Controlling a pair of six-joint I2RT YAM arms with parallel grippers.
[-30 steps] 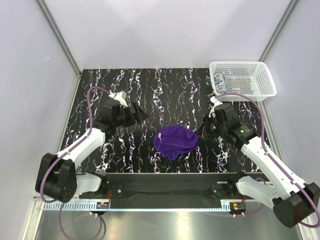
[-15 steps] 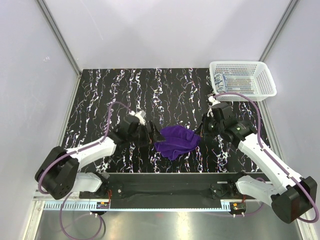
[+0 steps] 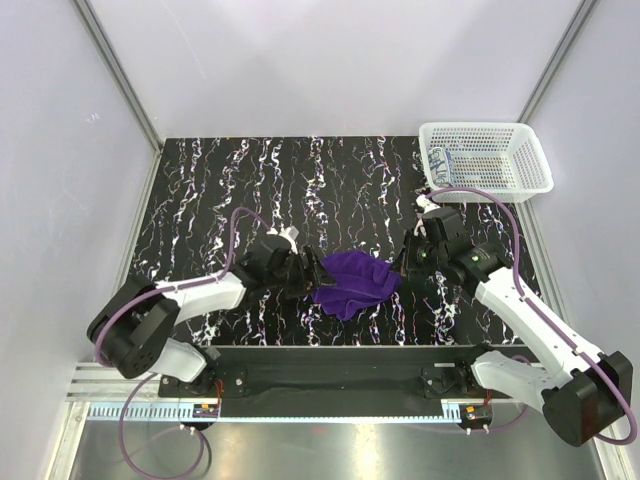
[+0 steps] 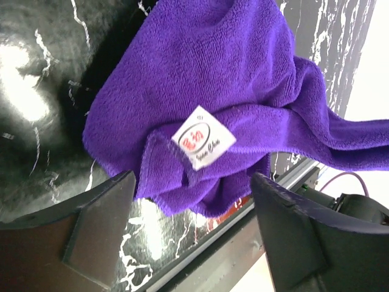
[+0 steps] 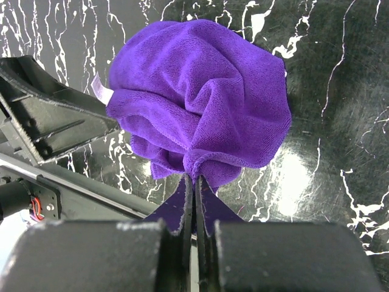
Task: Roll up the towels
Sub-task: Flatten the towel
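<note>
The purple towel (image 3: 353,281) lies crumpled in a heap near the front middle of the black marbled table (image 3: 250,190). It also shows in the left wrist view (image 4: 206,79), with a white label (image 4: 203,145), and in the right wrist view (image 5: 200,91). My right gripper (image 3: 403,266) is shut on the towel's right edge (image 5: 196,176). My left gripper (image 3: 308,270) is open at the towel's left edge, its jaws either side of the label corner (image 4: 188,201). The patterned towel (image 3: 443,160) lies in the white basket.
A white mesh basket (image 3: 485,140) stands at the table's back right corner. The metal rail (image 3: 330,360) runs along the table's front edge just below the towel. Pale walls close in the left, back and right sides.
My left arm has swung from the left middle of the table to the towel's left edge. The right gripper has stayed shut on the towel, which has shifted slightly.
</note>
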